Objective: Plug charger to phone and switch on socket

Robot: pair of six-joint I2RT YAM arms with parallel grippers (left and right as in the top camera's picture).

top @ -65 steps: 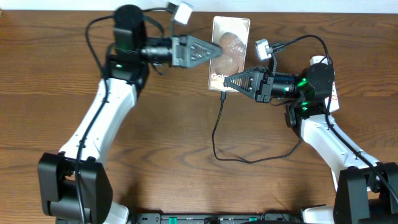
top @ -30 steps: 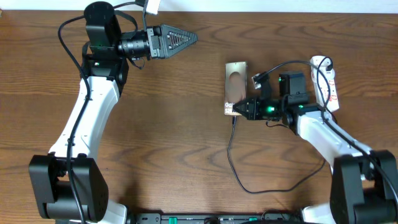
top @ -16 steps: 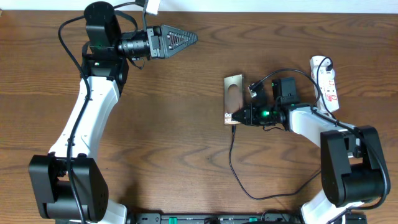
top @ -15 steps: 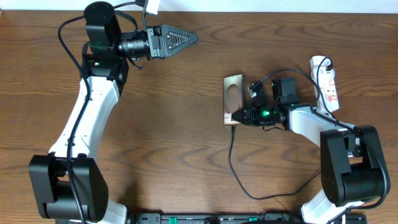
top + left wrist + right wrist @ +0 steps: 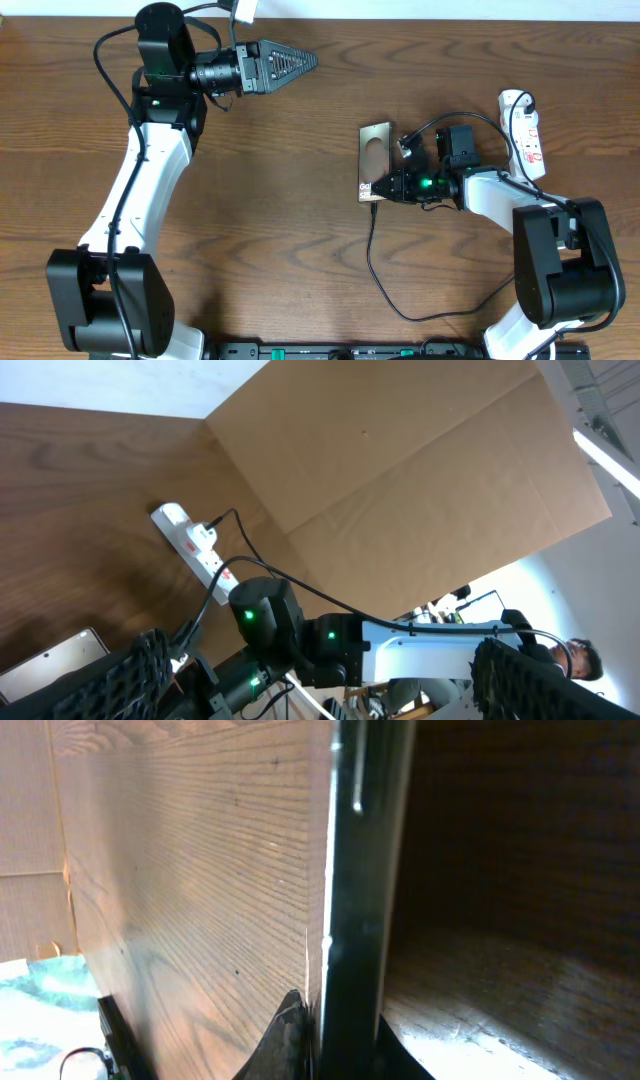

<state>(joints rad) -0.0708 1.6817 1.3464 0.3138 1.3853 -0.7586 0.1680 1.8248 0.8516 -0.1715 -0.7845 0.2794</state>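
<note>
Currently the right fingers (image 5: 388,186) rest at the phone's (image 5: 376,150) near end, where the charger (image 5: 370,240) enters; whether they pinch anything cannot be determined. Spread wide, the left fingers (image 5: 285,63) are well apart from it. The socket (image 5: 530,140) lies rightward, long axis front-to-back, nearest the right arm.

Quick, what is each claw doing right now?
Left gripper: open, holding nothing.
Right gripper: closed on the edge of the phone.

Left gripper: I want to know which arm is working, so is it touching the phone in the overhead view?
No, the left gripper hangs at the view's upper left, well apart from the phone.
</note>
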